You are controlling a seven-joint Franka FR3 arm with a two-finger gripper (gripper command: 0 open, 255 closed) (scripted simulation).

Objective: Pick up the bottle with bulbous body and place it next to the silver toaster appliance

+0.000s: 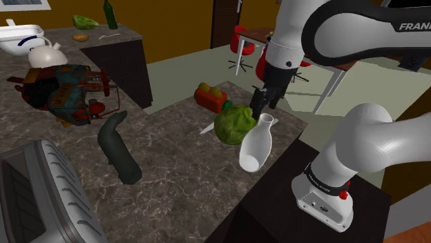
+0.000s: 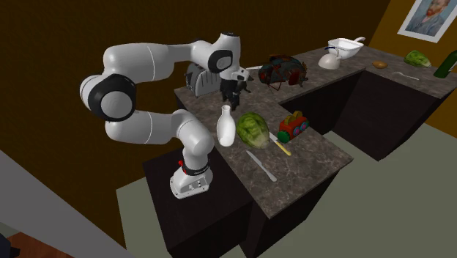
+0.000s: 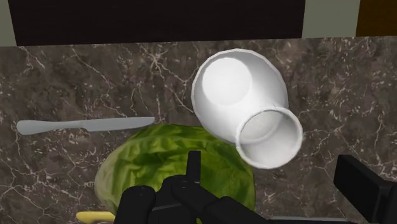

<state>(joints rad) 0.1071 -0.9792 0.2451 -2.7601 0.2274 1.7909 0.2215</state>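
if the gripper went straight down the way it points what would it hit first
The gripper would probably meet the green lettuce, at its edge beside the white bottle; depth is unclear, so the bottle might come first.

Quick tally: one white bottle point(image 1: 255, 143), one silver toaster point(image 1: 41, 200), one white teapot point(image 1: 45, 56), one grey knife point(image 3: 86, 125), one red toy point(image 2: 293, 126), plus two lettuces: a near lettuce point(image 1: 235, 124) and a far lettuce point(image 1: 84, 21).
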